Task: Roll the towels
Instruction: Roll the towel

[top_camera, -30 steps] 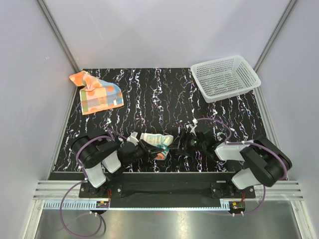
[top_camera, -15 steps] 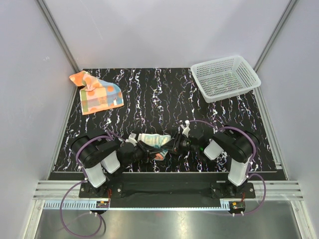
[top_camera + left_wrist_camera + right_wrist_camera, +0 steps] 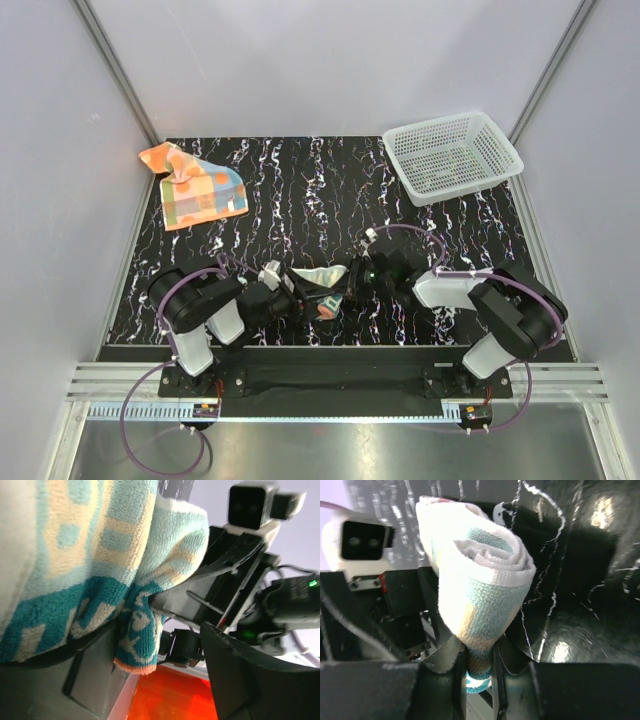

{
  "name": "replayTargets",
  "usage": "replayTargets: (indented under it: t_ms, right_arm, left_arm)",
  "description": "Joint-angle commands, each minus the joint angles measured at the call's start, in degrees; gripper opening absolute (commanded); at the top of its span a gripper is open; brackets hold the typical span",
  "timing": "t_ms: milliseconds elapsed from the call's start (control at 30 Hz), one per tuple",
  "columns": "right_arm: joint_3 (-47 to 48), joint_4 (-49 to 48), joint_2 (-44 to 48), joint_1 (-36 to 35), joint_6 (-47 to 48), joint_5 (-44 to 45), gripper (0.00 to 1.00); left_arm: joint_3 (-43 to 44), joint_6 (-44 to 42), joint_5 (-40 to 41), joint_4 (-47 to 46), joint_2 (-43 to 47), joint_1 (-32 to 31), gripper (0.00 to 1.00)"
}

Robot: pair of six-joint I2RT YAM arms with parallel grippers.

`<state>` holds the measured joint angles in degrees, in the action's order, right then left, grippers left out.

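The cream and teal towel [image 3: 322, 279] lies rolled near the table's front, between the two grippers. My right gripper [image 3: 349, 282] is shut on one end of the roll; in the right wrist view the roll [image 3: 477, 580] is pinched between the fingers of that gripper [image 3: 479, 672]. My left gripper [image 3: 304, 300] is at the roll's other end and stands open. In the left wrist view the towel [image 3: 100, 565] hangs against one finger, with a wide gap across the gripper [image 3: 167, 682]. The orange patchwork towel [image 3: 194, 189] lies crumpled at the far left.
A white mesh basket [image 3: 487, 165] stands at the back right corner of the black marbled table [image 3: 300, 200]. Grey walls close in the left, right and back sides. Both arm bases sit at the near edge.
My left gripper has opened and let go of the rolled towel. My right gripper moved in from the right and shut on the roll's end.
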<state>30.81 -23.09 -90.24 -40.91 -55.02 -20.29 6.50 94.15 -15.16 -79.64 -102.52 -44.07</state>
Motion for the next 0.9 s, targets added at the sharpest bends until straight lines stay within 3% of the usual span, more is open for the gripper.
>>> replayTargets:
  t_ms: [0,33,167,267,300,367,400,433,500,667,867]
  right_arm:
    - [6.97,20.77,3.92,-0.05,6.85,6.48,0.05]
    - [9.51,28.12,4.1,-0.05,7.73,7.45,0.04]
    - [14.62,40.73,4.02,-0.05,10.81,11.4,0.04]
    - [17.7,48.03,3.14,-0.05,12.66,13.43,0.03]
    - [18.75,49.53,3.05,-0.05,13.18,13.96,0.03]
    - [19.72,53.31,3.14,0.04,13.8,15.54,0.03]
    - [21.12,54.89,2.79,-0.05,14.15,16.33,0.03]
    - [21.83,57.69,2.52,-0.05,14.42,16.6,0.03]
    - [24.55,60.61,1.39,-0.05,15.21,17.57,0.03]
    - [29.83,67.91,-2.04,-0.05,16.7,19.32,0.02]
    - [32.74,70.73,-5.65,-0.05,17.41,19.42,0.01]
  left_arm:
    - [-0.53,-4.67,-4.7,-15.2,-1.63,-0.13,0.76]
    - [-0.26,-5.2,-4.97,-13.28,-1.11,-0.13,0.78]
    - [1.49,-9.93,-5.93,-5.37,2.67,-0.22,0.79]
    - [5.18,-17.29,-6.2,9.28,9.77,-0.22,0.79]
    - [8.75,-20.12,-5.68,22.11,12.32,-0.31,0.79]
    - [13.07,-27.05,-1.04,36.93,20.58,-1.97,0.8]
    - [16.14,-34.48,1.94,44.49,23.13,-3.11,0.8]
    - [22.09,-38.3,5.54,58.84,27.07,-4.6,0.8]
    - [27.92,-47.42,15.92,72.52,28.86,-9.52,0.81]
    - [40.92,-58.0,36.71,85.42,25.54,-21.54,0.79]
    - [48.86,-58.47,57.3,93.25,18.24,-35.08,0.78]
